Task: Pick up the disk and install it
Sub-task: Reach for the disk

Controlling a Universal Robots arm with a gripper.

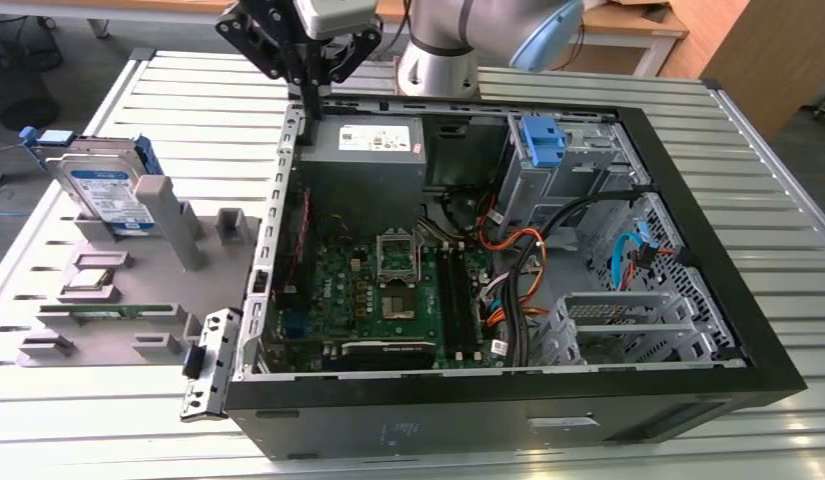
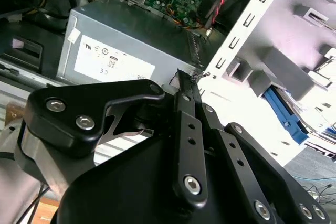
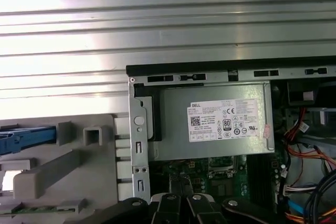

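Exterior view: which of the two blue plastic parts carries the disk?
The blue frame around the disk, standing on the grey holder outside the case; the other, a bracket, sits inside it.

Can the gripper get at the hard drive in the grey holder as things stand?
Probably yes: the silver hard drive in its blue plastic carrier stands upright in the grey holder, top uncovered, and nothing stands between it and the gripper above the black case.

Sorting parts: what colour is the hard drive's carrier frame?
Blue plastic frame around the flat silver hard drive; clearest in the exterior view.
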